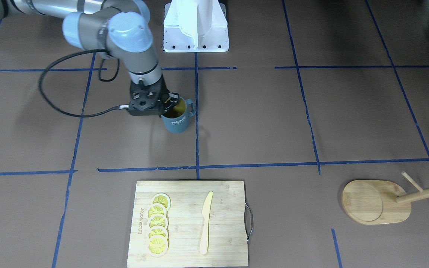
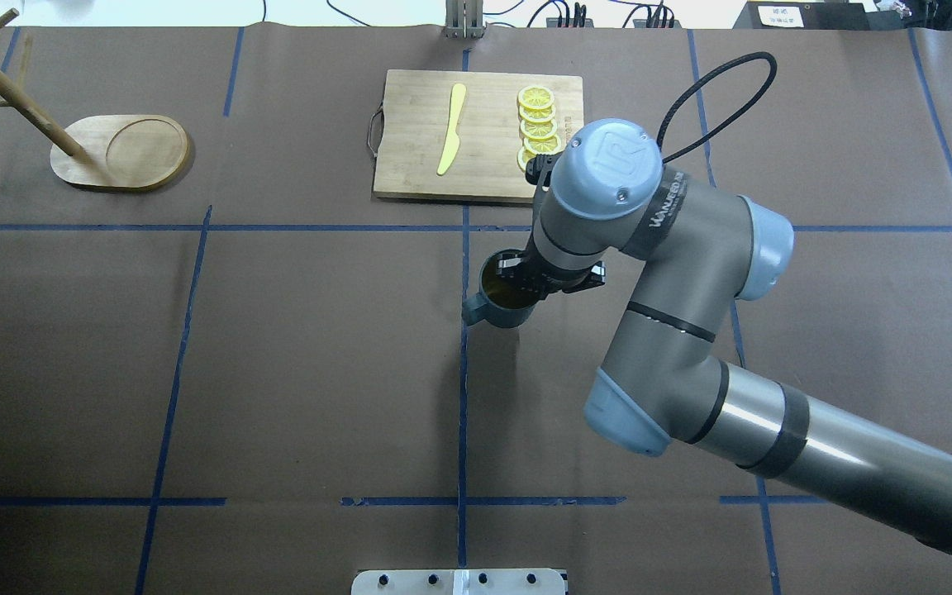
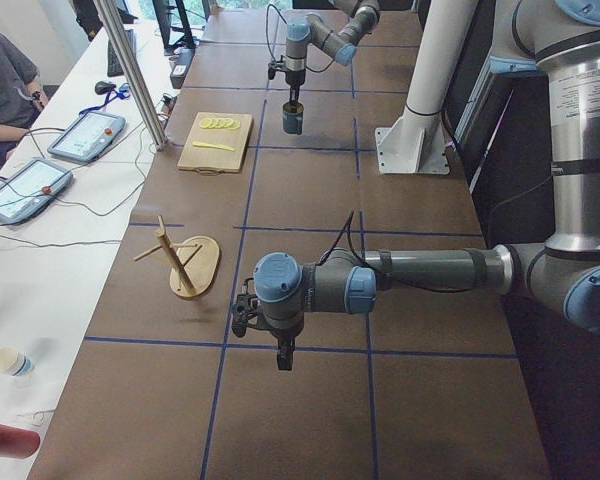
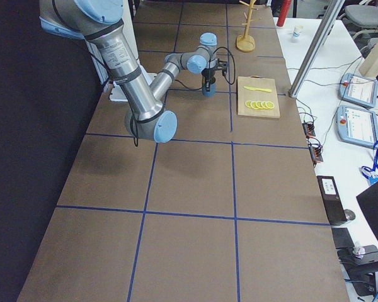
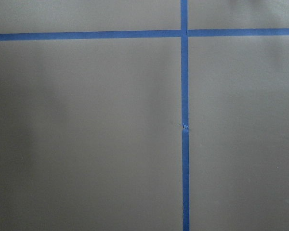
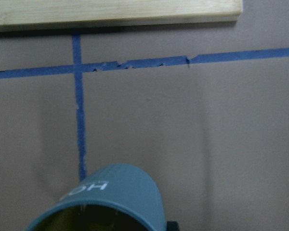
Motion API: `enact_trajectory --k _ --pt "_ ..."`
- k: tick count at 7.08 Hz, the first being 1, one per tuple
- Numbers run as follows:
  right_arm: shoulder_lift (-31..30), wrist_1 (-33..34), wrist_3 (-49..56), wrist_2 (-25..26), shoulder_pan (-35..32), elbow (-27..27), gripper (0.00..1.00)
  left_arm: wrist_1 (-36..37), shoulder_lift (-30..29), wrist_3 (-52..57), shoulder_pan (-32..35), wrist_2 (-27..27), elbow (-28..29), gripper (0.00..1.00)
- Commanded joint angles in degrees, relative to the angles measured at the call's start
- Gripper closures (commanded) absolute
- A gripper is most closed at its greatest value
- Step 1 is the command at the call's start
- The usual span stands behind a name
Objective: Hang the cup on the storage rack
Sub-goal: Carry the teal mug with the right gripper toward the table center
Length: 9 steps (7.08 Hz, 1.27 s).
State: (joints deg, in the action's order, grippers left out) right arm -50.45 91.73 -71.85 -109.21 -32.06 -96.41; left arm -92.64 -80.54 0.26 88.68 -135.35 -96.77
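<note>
The dark blue-grey cup (image 1: 177, 120) with yellow inside and white "HOME" lettering is upright near the table's centre line, its handle (image 1: 190, 106) turned toward the robot's left. My right gripper (image 1: 167, 103) is shut on its rim, one finger inside; it also shows in the overhead view (image 2: 524, 283) with the cup (image 2: 499, 307). The right wrist view shows the cup's wall (image 6: 120, 185) over the brown table. The bamboo storage rack (image 2: 121, 153) stands far off at the far left. My left gripper (image 3: 282, 355) shows only in the exterior left view; I cannot tell its state.
A bamboo cutting board (image 2: 410, 136) with a yellow knife (image 2: 451, 128) and several lemon slices (image 2: 537, 124) lies just beyond the cup. Blue tape lines (image 2: 464, 397) grid the brown table. The robot's white base (image 1: 196, 26) stands behind.
</note>
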Motion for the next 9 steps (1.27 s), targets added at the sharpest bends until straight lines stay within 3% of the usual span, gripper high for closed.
enact_trajectory --k 1,4,5,6,9 --pt "4.21 0.47 -3.11 2.5 3.57 4.11 1.0 0.0 0.03 0.0 0.0 0.0 0.0 0.0" --pt "4.22 0.03 -3.2 2.59 4.46 4.92 0.96 0.0 0.03 0.0 0.0 0.0 0.0 0.0" --pt "3.87 -0.32 -3.99 2.86 5.68 5.27 0.08 0.0 0.03 0.0 0.0 0.0 -0.09 0.0" --pt "4.22 -1.02 -5.04 3.29 5.78 5.36 0.0 0.0 -0.06 0.0 0.0 0.0 -0.09 0.0" --pt "4.31 0.28 -4.09 0.07 1.42 1.77 0.0 0.09 0.03 0.0 0.0 0.0 0.17 0.0"
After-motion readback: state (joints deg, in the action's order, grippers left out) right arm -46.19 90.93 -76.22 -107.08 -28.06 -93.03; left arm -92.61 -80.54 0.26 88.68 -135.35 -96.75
